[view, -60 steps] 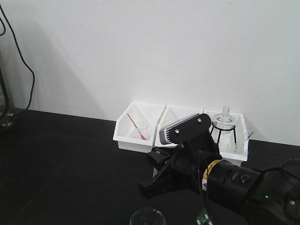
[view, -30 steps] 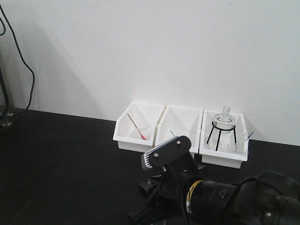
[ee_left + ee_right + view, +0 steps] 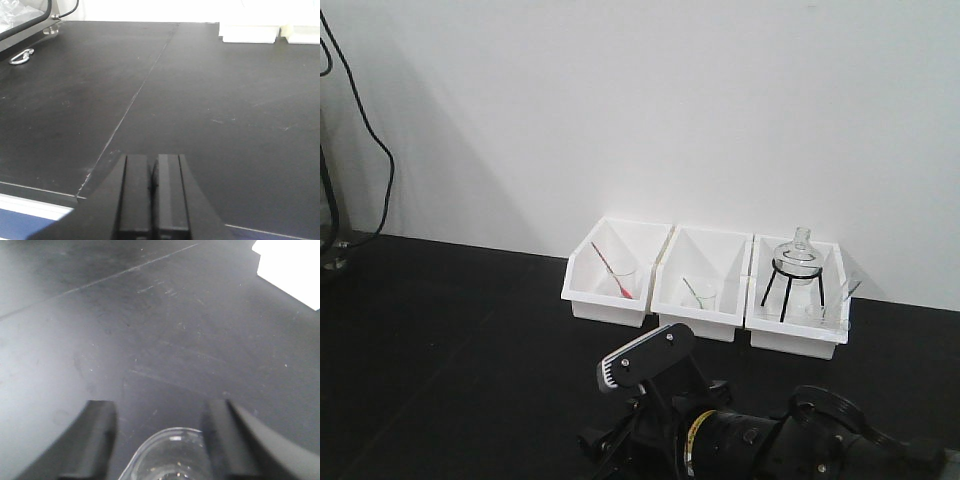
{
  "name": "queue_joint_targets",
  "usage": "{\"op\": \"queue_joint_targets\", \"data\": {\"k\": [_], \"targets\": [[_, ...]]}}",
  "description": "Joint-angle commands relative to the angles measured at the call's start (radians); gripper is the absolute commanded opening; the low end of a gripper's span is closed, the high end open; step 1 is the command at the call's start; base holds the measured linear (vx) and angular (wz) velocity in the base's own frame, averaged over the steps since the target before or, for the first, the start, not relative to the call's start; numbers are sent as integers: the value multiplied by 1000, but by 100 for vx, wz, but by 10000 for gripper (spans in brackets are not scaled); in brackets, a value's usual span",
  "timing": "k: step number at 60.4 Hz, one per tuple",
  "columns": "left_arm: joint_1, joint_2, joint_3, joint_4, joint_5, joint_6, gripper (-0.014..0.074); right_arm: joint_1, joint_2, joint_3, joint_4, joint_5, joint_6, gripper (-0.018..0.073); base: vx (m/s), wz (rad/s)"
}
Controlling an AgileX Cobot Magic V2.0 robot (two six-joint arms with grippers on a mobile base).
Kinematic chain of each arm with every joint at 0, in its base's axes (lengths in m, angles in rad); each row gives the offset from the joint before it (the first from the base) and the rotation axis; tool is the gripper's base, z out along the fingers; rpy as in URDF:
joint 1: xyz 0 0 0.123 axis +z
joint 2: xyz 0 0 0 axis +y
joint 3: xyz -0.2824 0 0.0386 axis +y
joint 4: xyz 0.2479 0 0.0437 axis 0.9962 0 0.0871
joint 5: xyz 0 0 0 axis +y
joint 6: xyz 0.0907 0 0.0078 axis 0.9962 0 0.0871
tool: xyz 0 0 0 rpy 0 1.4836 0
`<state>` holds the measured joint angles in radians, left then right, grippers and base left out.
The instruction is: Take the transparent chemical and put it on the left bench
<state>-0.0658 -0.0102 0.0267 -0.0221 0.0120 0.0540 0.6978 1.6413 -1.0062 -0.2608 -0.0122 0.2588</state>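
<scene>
Lower and further toward the near edge of the front view than a second ago, my right arm [image 3: 740, 445] has drawn back from the row of white bins [image 3: 705, 290], so the middle bin with its tiny beaker, hidden behind my wrist camera housing a second ago, now shows in full. The beaker rim that sat at the bottom edge of that view back then is no longer visible there; my arm covers that spot.

From my right wrist, the transparent chemical [image 3: 167, 455] sits between the two fingers of my right gripper [image 3: 160, 440], its round rim and spout just at the frame's bottom. The fingers stand apart on either side of the glass; whether the pads press it I cannot tell, since the contact falls below the frame.

My left gripper [image 3: 152, 195] is closed with nothing in it, hovering over the left bench [image 3: 210, 100].

I judge the beaker is already over the bench, so what remains is lowering it and letting go.
</scene>
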Motion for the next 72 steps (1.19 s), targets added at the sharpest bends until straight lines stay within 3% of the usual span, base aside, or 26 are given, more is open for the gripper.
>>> {"op": "queue_joint_targets", "data": {"k": [1,13,25,46,59,65,72], "targets": [[-2,-19,16,-1,-78,-8,-3,-2,-97,-31,0,-31,-3,496,0,0],[-2,-19,16,-1,-78,-8,-3,-2,-300,-12,-1,201,-3,483,0,0],[-2,-19,16,-1,-78,-8,-3,-2,-436,58,1,251,-2,478,0,0],[-2,-19,16,-1,-78,-8,-3,-2,-461,68,-28,278,-2,477,0,0],[-2,-19,16,-1,-78,-8,-3,-7,-536,106,-34,288,-46,398,0,0],[-2,-19,16,-1,-78,-8,-3,-70,-653,222,-12,239,-87,303,0,0],[-2,-19,16,-1,-78,-8,-3,-246,-844,436,40,105,-87,155,0,0]]}}
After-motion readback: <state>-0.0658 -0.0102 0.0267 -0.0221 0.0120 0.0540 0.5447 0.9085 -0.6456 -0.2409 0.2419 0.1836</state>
